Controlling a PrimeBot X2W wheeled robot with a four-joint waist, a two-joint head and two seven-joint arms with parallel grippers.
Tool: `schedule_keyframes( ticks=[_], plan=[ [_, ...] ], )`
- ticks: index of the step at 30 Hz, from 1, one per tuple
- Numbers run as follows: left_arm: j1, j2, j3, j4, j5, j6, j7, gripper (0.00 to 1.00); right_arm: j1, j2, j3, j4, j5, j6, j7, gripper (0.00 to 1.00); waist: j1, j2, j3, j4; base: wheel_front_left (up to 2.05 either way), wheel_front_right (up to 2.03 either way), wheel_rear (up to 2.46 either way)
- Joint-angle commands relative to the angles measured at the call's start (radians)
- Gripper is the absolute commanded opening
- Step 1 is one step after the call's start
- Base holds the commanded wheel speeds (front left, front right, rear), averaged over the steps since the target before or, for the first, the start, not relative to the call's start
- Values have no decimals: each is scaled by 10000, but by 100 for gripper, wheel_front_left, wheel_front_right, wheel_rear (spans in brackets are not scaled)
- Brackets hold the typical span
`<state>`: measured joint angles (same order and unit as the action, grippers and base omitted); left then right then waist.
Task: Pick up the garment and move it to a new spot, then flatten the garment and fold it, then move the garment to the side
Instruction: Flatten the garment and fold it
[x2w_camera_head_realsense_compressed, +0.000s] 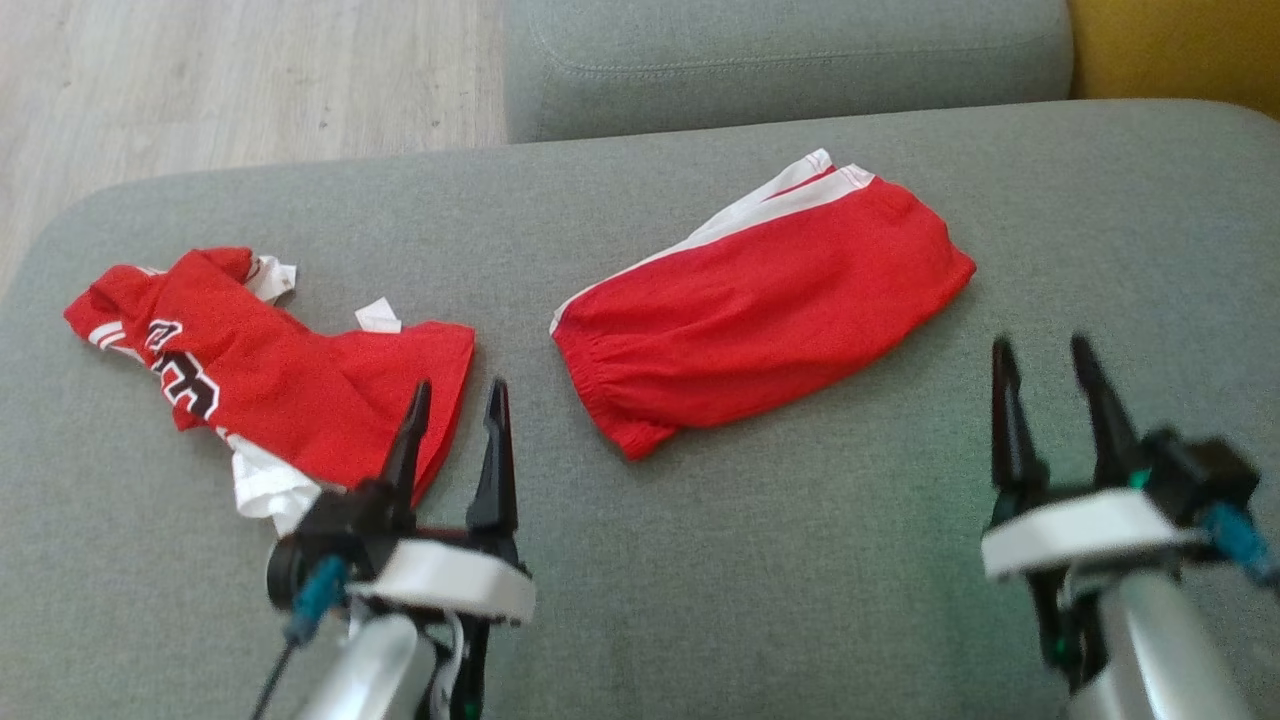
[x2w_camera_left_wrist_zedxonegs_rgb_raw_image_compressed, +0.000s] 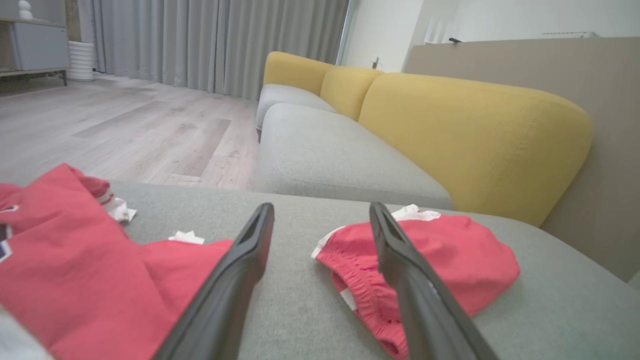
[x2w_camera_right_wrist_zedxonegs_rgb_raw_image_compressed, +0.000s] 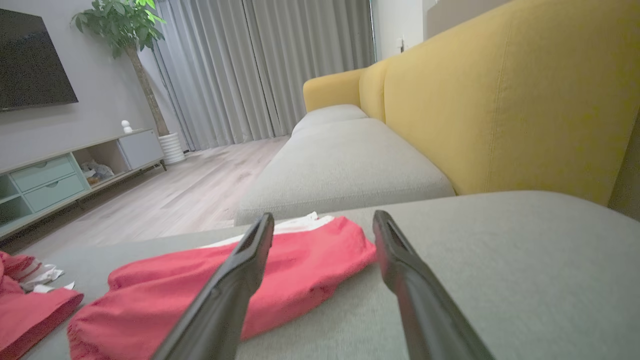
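Two red garments lie on the grey seat cushion (x2w_camera_head_realsense_compressed: 720, 570). A crumpled red jersey (x2w_camera_head_realsense_compressed: 270, 370) with black-and-white lettering and white trim lies at the left. Red shorts (x2w_camera_head_realsense_compressed: 760, 320) with a white side stripe lie folded and flat in the middle. My left gripper (x2w_camera_head_realsense_compressed: 458, 390) stands open high above the cushion, near the jersey's right edge, with nothing between its fingers. In the left wrist view the left gripper (x2w_camera_left_wrist_zedxonegs_rgb_raw_image_compressed: 321, 210) has the jersey (x2w_camera_left_wrist_zedxonegs_rgb_raw_image_compressed: 75, 260) to its left and the shorts (x2w_camera_left_wrist_zedxonegs_rgb_raw_image_compressed: 465, 255) to its right. My right gripper (x2w_camera_head_realsense_compressed: 1040, 345) is open and empty, right of the shorts (x2w_camera_right_wrist_zedxonegs_rgb_raw_image_compressed: 310, 270).
A second grey seat cushion (x2w_camera_head_realsense_compressed: 780, 60) lies beyond the near one, with a gap between them. Yellow backrests (x2w_camera_left_wrist_zedxonegs_rgb_raw_image_compressed: 470, 135) run along the right side. Wooden floor (x2w_camera_head_realsense_compressed: 230, 80) lies past the cushion's far-left edge. Bare cushion stretches in front of and right of the shorts.
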<state>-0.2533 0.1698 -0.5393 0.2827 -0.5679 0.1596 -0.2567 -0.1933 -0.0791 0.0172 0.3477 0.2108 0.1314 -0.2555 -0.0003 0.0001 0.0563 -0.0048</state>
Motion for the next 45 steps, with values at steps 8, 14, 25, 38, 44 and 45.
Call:
schedule_keyframes(
  ticks=[8,14,25,38,44,45],
  plan=[
    [699,-629,1338,-280,1512,-455,-50,100,942,283,294,-903,61,-7,-24,100,3,-1,61,19,0,0,0],
    [346,-864,1724,-313,1881,-759,-50,100,569,286,207,-1113,71,-7,50,100,3,-1,557,207,0,0,0],
    [-573,-1116,1743,-603,2195,-1077,-51,100,-2113,176,-720,-81,-381,-7,1623,100,3,-1,1796,943,0,0,0],
    [-1364,-1192,1241,-914,2068,-1131,-51,100,-5736,-1398,-2031,4420,-1178,-7,3548,100,3,-1,3147,2108,0,0,0],
    [-1525,-1194,1162,-1004,2009,-1075,-51,100,-6350,-1738,-1563,5789,-1299,-7,3948,100,3,-1,3368,2258,0,0,0],
    [-1552,-1194,1156,-1023,1995,-1056,-51,100,-6426,-1773,-1402,5957,-1317,-7,3996,100,3,-1,3392,2266,0,0,0]
  ],
)
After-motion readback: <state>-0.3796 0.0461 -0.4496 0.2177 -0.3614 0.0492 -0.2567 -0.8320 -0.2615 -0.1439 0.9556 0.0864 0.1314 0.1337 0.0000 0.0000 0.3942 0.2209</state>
